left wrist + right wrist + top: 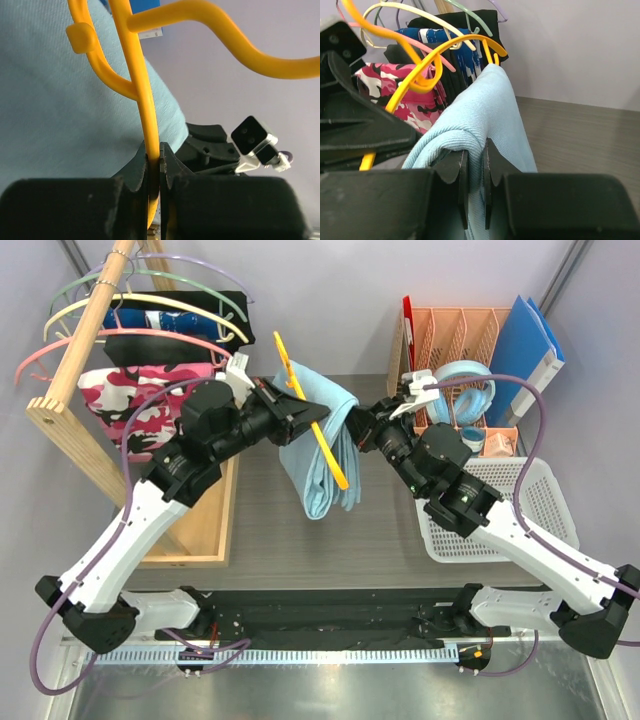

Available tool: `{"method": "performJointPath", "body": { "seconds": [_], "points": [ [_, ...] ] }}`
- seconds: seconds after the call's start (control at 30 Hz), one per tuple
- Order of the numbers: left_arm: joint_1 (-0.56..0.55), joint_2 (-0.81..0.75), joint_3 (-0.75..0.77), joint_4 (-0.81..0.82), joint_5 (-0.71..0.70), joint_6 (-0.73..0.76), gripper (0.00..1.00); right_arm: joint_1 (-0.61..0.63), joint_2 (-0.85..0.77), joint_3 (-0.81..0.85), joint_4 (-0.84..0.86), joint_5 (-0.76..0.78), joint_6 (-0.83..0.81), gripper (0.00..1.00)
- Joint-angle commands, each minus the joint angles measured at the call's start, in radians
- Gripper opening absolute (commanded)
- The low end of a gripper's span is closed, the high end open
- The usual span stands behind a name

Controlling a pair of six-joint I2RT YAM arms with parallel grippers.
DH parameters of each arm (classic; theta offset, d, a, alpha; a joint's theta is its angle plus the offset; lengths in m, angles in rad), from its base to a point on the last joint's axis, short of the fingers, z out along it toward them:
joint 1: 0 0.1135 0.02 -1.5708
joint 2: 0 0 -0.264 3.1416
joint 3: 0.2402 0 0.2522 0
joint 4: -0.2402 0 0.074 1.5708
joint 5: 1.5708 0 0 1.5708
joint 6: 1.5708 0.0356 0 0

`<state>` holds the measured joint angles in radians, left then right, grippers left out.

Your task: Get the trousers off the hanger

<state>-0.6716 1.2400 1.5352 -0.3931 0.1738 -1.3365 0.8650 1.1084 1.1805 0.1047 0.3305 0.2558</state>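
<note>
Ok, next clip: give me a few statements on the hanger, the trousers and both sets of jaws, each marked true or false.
1. The left jaws are shut on the yellow hanger. True.
2. The right jaws stand open, clear of the cloth. False: they pinch a fold of the blue trousers.
3. The trousers are draped over the hanger. True.
4. The trousers lie in the white basket. False: they hang between the two arms, left of the basket.
5. A pink camouflage garment hangs on the wooden rack at the left. True.
</note>
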Motion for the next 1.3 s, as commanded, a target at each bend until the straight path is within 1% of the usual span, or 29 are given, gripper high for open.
{"method": "performJointPath", "body": {
  "seconds": [0.0, 0.1, 0.23, 0.4, 0.53, 0.57, 0.73, 0.87, 1.03, 1.13, 1.27],
  "points": [
    [-0.017, -0.114, -0.061, 0.089, -0.016, 0.089, 0.0, -0.008, -0.033, 0.116, 0.165, 0.104, 0.149, 0.01],
    [-0.017, -0.16, -0.111, 0.091, -0.034, 0.112, 0.0, -0.008, -0.041, 0.128, 0.173, 0.143, 0.21, 0.01],
    [-0.017, -0.209, -0.168, 0.091, -0.031, 0.132, 0.0, -0.008, -0.036, 0.156, 0.211, 0.18, 0.25, 0.01],
    [-0.017, -0.272, -0.248, 0.089, -0.043, 0.163, 0.0, -0.008, -0.006, 0.231, 0.224, 0.196, 0.263, 0.01],
    [-0.017, -0.315, -0.297, 0.079, -0.056, 0.194, 0.0, -0.008, 0.019, 0.284, 0.251, 0.205, 0.24, 0.01],
    [-0.017, -0.33, -0.313, 0.065, -0.06, 0.207, 0.0, -0.008, 0.027, 0.319, 0.25, 0.205, 0.231, 0.01],
    [-0.017, -0.372, -0.352, 0.027, -0.111, 0.25, 0.0, -0.008, 0.083, 0.448, 0.207, 0.199, 0.208, 0.01],
    [-0.017, -0.393, -0.389, 0.056, -0.1, 0.25, 0.0, -0.008, 0.117, 0.507, 0.223, 0.209, 0.182, 0.01],
    [-0.017, -0.405, -0.411, 0.071, -0.08, 0.241, 0.0, -0.006, 0.122, 0.53, 0.319, 0.24, 0.1, 0.01],
    [-0.017, -0.412, -0.412, 0.059, -0.106, 0.257, 0.0, -0.007, 0.12, 0.553, 0.36, 0.251, 0.051, 0.01],
    [-0.017, -0.415, -0.429, 0.043, -0.155, 0.266, 0.0, -0.008, 0.12, 0.594, 0.4, 0.222, -0.009, 0.01]
  ]
}}
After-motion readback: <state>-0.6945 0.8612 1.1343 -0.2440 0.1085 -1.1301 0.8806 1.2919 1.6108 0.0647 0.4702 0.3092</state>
